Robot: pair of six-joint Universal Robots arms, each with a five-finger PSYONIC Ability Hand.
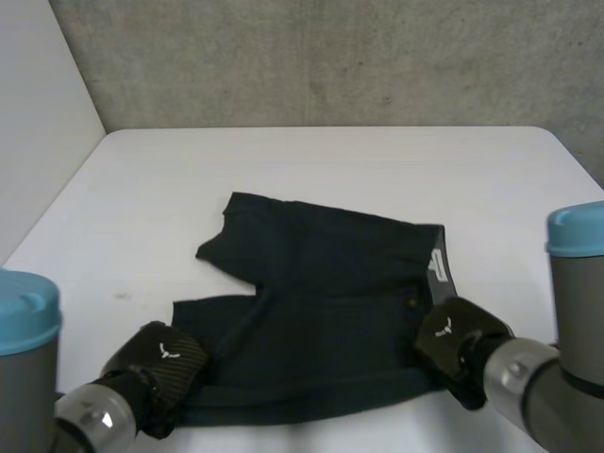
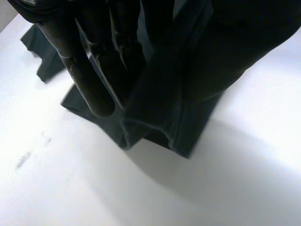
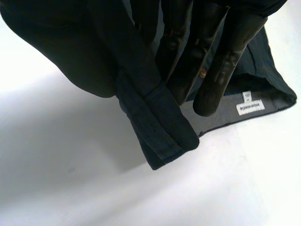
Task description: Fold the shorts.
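Starting at my left, a pale side panel (image 1: 38,113) and a grey wall (image 1: 330,57) border the white surface (image 1: 330,156), both well apart from the work. The left hand (image 1: 159,363) sits at the near leg hem (image 1: 189,316) of the dark shorts (image 1: 330,302). They lie spread across the middle of the surface, legs to the left and waistband (image 1: 436,274) to the right.

In the head view the back of that hand covers the corner. The left wrist view gives me the grip itself: fingers (image 2: 89,80) and thumb clamped on the leg hem (image 2: 155,122), its folded edge raised off the surface (a shadow lies under it).

Across the cloth, the right hand (image 1: 453,344) is at the near waistband corner. Its wrist view shows fingers (image 3: 221,70) and thumb pinching the waistband (image 3: 164,127). The corner hangs free above the surface, and a white label (image 3: 249,106) sits inside the band just beside the fingertips.
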